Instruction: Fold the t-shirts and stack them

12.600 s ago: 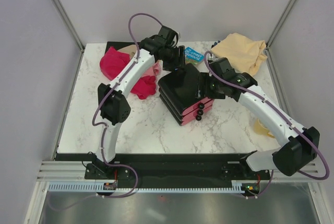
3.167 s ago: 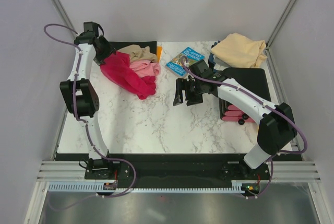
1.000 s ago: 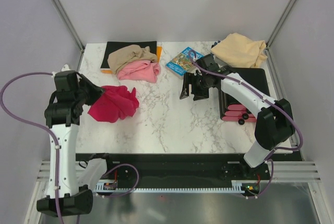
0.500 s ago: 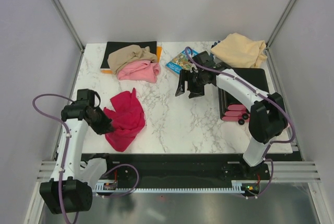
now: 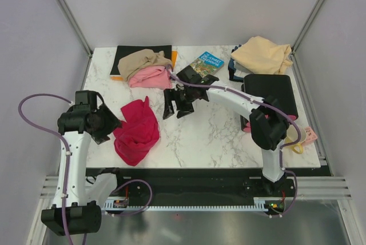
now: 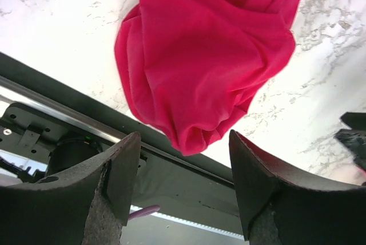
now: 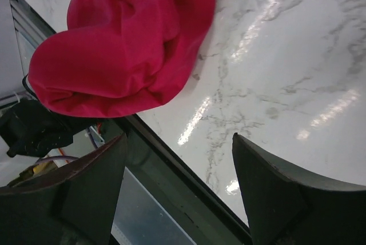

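A crimson red t-shirt [image 5: 137, 132] lies crumpled near the table's front left; it fills the top of the left wrist view [image 6: 211, 56] and shows in the right wrist view [image 7: 126, 45]. My left gripper [image 5: 110, 125] stands open just left of it, nothing between its fingers [image 6: 184, 182]. My right gripper [image 5: 176, 107] is open, up and to the right of the shirt, also empty [image 7: 180, 193]. A pink t-shirt [image 5: 151, 77] and a tan-brown one [image 5: 143, 60] are piled at the back left. A peach-cream t-shirt [image 5: 263, 54] lies at the back right.
A black mat [image 5: 150, 49] lies under the back-left pile. A blue book [image 5: 207, 62] is at the back centre. A black-topped box [image 5: 273, 89] lies on the right, with small pink and yellow items [image 5: 303, 137] near the right edge. The red shirt lies at the front edge [image 6: 189, 165].
My left gripper has opened and let go of the red shirt, which now rests on the table. My right arm has swung left across the table toward the shirt.
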Motion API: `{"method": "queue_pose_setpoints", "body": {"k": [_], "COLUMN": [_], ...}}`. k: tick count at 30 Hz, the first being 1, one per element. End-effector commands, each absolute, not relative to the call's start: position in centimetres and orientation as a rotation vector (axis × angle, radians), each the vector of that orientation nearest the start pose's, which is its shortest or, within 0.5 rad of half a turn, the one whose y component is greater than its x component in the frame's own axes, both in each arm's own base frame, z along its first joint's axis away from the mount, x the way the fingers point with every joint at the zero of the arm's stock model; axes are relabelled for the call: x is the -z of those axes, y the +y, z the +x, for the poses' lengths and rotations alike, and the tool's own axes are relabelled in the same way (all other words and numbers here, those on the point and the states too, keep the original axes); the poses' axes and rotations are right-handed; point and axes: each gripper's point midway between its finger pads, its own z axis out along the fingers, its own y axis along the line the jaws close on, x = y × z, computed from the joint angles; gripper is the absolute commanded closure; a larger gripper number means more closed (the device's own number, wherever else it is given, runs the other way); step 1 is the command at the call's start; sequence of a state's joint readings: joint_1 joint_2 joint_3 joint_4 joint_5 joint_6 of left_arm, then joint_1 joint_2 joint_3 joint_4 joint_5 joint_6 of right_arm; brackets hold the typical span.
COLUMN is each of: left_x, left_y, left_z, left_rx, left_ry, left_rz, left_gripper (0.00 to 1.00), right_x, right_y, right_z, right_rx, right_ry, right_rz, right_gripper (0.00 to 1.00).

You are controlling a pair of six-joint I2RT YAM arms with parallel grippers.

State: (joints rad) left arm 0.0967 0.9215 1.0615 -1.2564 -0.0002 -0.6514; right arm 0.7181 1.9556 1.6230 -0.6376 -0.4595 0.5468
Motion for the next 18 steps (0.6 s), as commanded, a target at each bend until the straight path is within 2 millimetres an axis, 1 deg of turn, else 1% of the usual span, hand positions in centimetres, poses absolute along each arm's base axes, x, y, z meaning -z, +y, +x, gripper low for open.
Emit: {"method": "queue_pose_setpoints", "body": {"k": [1,3,4,5,6,7,8,9,10,11,12,13,14,18], "left_x": [-17.9,-17.9,-18.0,-17.6,-17.5,-17.3,-17.0,-17.2,-17.2,-17.2,-17.2,-17.1,-17.1,-17.3], "left_y": [0.1,-0.5,-0.8,-1.3,-1.4,-1.6,-2.0,-2.1,-2.1,-2.0,-1.9,-1.8,-1.8,-1.5], "left_z": [17.1,16.6,16.5,16.0,15.8,15.6,15.4,15.3,15.1,14.8,14.7,14.7,14.6,15.2], "left_rx": [0.098,0.147,0.179,0.220,0.232,0.249,0.283,0.295,0.288,0.280,0.272,0.260,0.259,0.246], "left_ry": [2.484,2.453,2.425,2.411,2.387,2.377,2.383,2.370,2.379,2.388,2.384,2.385,2.386,2.379], "left_rz": [-1.062,-1.096,-1.129,-1.135,-1.149,-1.163,-1.154,-1.141,-1.126,-1.122,-1.123,-1.120,-1.120,-1.113], "left_gripper": [0.30,0.30,0.30,0.31,0.31,0.32,0.32,0.31,0.31,0.31,0.31,0.31,0.31,0.31], "right_x": [-13.7,-13.5,-13.3,-13.1,-12.7,-12.4,-12.3,-12.4,-12.5,-13.1,-12.7,-12.8,-12.5,-10.7], "right_y": [41.7,42.5,43.0,43.4,44.1,44.7,45.2,46.0,46.6,47.3,47.7,48.3,48.8,49.9], "right_z": [28.0,28.3,28.1,27.9,28.0,27.5,27.5,27.7,27.5,27.8,27.7,27.3,27.2,25.6], "right_rx": [-1.103,-1.096,-1.100,-1.111,-1.114,-1.115,-1.118,-1.124,-1.126,-1.136,-1.143,-1.161,-1.172,-1.185], "right_ry": [2.682,2.672,2.675,2.678,2.677,2.678,2.674,2.668,2.662,2.638,2.645,2.642,2.652,2.709], "right_rz": [-0.520,-0.537,-0.549,-0.559,-0.573,-0.599,-0.615,-0.631,-0.648,-0.649,-0.654,-0.667,-0.662,-0.672], "right_gripper": [0.18,0.18,0.18,0.18,0.18,0.18,0.18,0.18,0.18,0.18,0.18,0.18,0.19,0.21]}}
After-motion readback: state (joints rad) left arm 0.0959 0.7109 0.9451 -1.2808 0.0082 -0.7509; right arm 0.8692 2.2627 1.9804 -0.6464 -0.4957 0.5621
